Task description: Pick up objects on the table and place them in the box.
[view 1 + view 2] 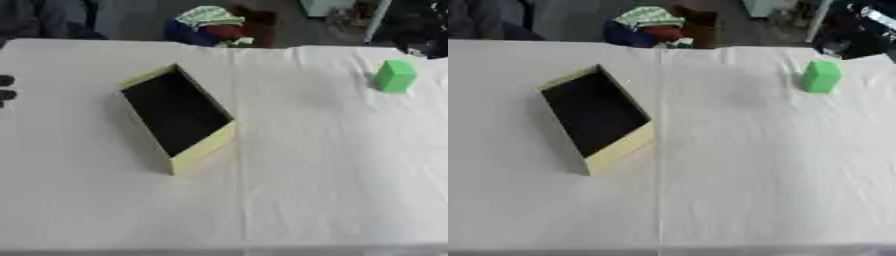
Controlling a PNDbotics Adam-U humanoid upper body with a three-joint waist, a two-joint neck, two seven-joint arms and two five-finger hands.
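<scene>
The near part of the desk point(332, 200), at the bottom of the frame, is covered with a white, wrinkly cloth and has nothing on it.

A bit further back, left of the middle, sits an open yellow cardboard box with a dark inside point(178, 118). It is turned at a slant. It looks empty, so nothing seems to have been put in yet.

At the left edge of the left eye view, a few dark round tips point(6, 92) poke in. They may be the fingers of the left hand, but I cannot tell if they are open or closed. The right hand shows in the upper right corner.

Further back, in the upper right of the frame, a small green block point(395, 76) stands on the cloth, well apart from the box. No hand is touching it.

So the job looks like it has hardly begun. The green block has yet to be picked up and put in the box.

Past the far edge of the desk lies a heap of coloured cloth point(210, 22) on the floor.
</scene>
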